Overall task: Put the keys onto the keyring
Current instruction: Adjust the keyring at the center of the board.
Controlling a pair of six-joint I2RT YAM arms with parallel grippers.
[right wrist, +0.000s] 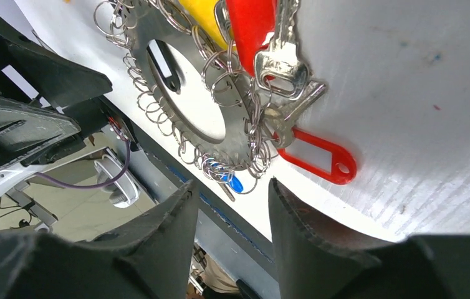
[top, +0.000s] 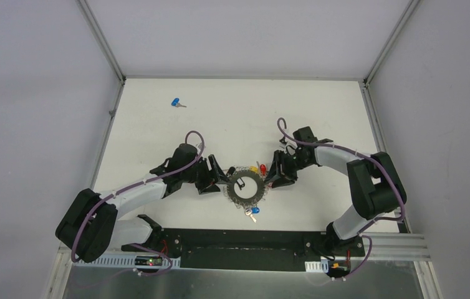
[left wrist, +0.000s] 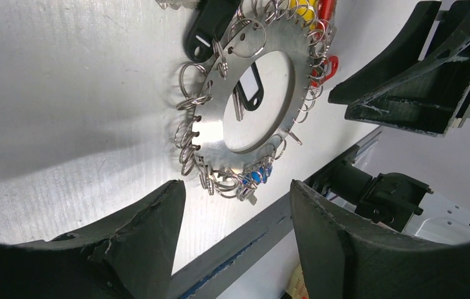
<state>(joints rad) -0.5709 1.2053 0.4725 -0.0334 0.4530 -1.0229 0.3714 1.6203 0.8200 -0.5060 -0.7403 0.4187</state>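
Observation:
The keyring [top: 245, 185], a flat grey metal ring fringed with small split rings and keys, lies on the white table between my grippers. It shows in the left wrist view [left wrist: 211, 128] and the right wrist view [right wrist: 235, 140]. A loose blue-headed key [top: 177, 103] lies alone at the far left. A yellow head [top: 254, 169] lies at the ring's far edge; I cannot tell whether it is attached. My left gripper [top: 217, 177] [left wrist: 235, 190] is open and empty just left of the ring. My right gripper [top: 274, 176] [right wrist: 232, 185] is open and empty just right of it.
A red tag [right wrist: 316, 156] and red head [top: 262, 168] hang from the ring on its right side. A black tag [left wrist: 249, 87] lies in the ring's hole. A blue head [top: 255, 211] lies at its near edge. The black base rail [top: 239, 249] runs along the table's near edge.

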